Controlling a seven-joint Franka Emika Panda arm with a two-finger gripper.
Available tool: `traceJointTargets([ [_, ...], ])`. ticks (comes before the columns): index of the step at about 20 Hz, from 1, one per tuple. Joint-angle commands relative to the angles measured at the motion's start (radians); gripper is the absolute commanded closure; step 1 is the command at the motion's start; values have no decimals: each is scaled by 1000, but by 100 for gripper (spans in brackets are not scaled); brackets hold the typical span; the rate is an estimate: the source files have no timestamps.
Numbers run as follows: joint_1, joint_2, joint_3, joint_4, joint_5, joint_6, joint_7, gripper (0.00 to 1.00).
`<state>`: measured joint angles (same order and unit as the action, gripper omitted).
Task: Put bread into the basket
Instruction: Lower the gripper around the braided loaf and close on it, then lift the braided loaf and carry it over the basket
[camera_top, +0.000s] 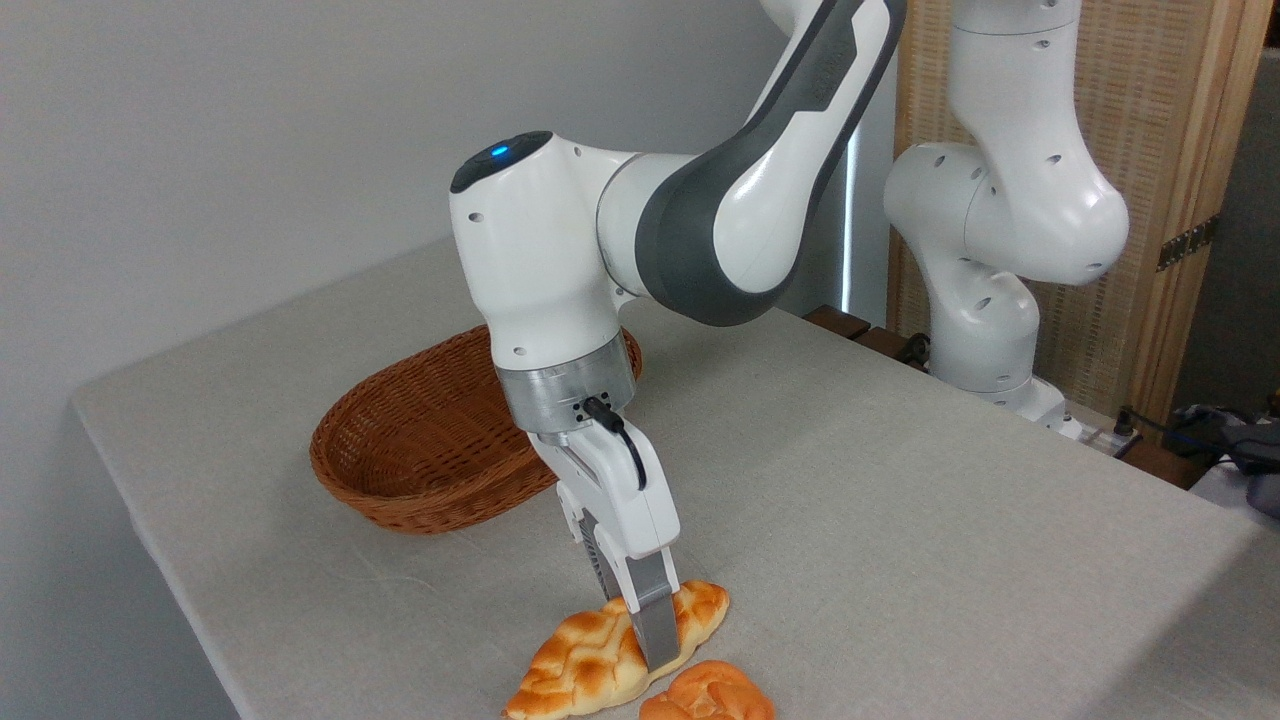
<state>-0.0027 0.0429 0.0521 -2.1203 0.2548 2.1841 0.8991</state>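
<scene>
The bread (585, 660), a long braided golden loaf, lies on the table near the front edge. My gripper (645, 640) points down onto its middle, one grey finger (658, 630) in front of the loaf and the other hidden behind it. The fingers straddle the loaf and appear pressed against it. The loaf still rests on the cloth. The basket (430, 440), an oval brown wicker one, stands empty behind and to the left of the gripper, partly hidden by my wrist.
A small round knotted bun (710, 695) lies just right of the loaf, near the gripper's front finger. The table's left edge runs well left of the loaf. The robot's base (985, 330) stands at the back right.
</scene>
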Motion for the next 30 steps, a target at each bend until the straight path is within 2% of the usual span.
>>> traceJointTargets([
  [1, -3, -3, 12, 3, 3, 28, 0, 50],
  [3, -3, -9, 12, 9, -9, 19, -6, 50],
  [7, -3, -34, 12, 17, -118, 7, -22, 50],
  [13, -3, -40, 12, 89, -127, -93, -57, 50],
  [16, -5, -41, 11, 144, -187, -196, -63, 49],
  [19, -13, -78, -8, 180, -201, -320, -132, 49],
  [22, -13, -135, -72, 178, -233, -345, -215, 48],
  [24, -14, -162, -96, 178, -290, -345, -232, 48],
  [26, -14, -181, -153, 177, -333, -345, -271, 48],
  [30, -20, -155, -260, 178, -335, -328, -414, 48],
])
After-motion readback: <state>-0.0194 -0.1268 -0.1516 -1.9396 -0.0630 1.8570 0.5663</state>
